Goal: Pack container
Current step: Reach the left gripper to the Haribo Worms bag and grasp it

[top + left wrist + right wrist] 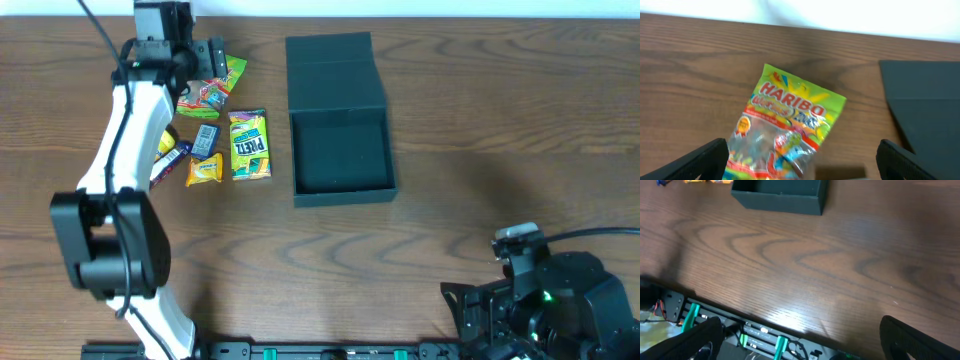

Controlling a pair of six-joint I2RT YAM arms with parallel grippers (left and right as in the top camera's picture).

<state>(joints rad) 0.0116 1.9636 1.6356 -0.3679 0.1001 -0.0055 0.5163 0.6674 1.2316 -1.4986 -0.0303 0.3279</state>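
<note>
Our left pincer (802,162) hangs with its 2 jaws spread wide and nothing between them, right over a green and yellow plastic Haribo gummy bag (790,125) lying flat on the brown wood-grain table (470,110). Our right pincer (805,341) is also wide open and empty, low over bare wood at the near edge of the table.

The matte black squarish cardboard box (340,155) sits open at the centre-back of the table, its hinged flap lid laid flat behind it towards the far edge and its floor bare.

Just left of the box lies a cluster of snacks: the Haribo bag, a yellow-green rectangular Pretz packet (249,145), a small yellow packet (204,170) and a small blue-grey wrapper (206,137). 1 more packet (170,152) is partly under the left arm; it looks yellow and purple.

The box lies near the left pincer, to its right, with open wood between. It is well apart from the right pincer.
</note>
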